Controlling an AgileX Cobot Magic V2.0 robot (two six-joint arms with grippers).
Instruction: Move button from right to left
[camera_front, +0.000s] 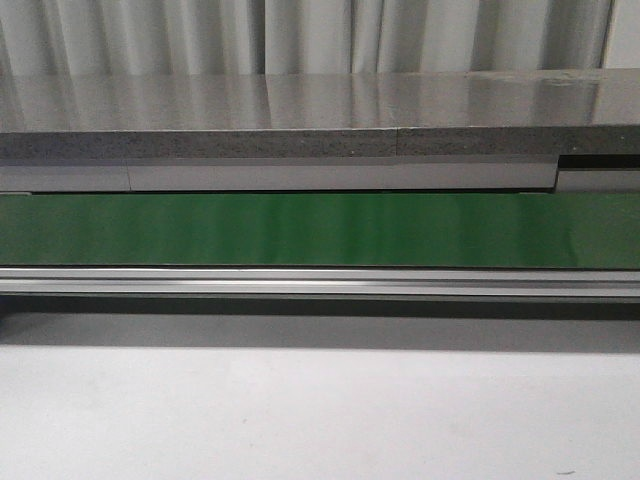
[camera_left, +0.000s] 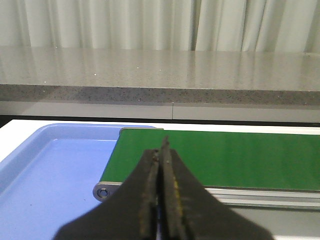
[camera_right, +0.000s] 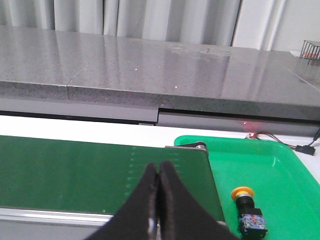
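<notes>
- While both arms hang above the green conveyor belt (camera_front: 320, 230), the button (camera_right: 248, 210) lies on its side in the green tray (camera_right: 280, 165) at the belt's right end, yellow cap away from the camera, black body nearer.
- The right gripper (camera_right: 158, 175) has its fingers pressed together on nothing, over the belt, apart from the button.
- The left gripper (camera_left: 161, 150) is likewise closed and empty, over the belt's left end beside the blue tray (camera_left: 45, 170).
- A grey stone counter (camera_front: 300, 110) runs behind.
</notes>
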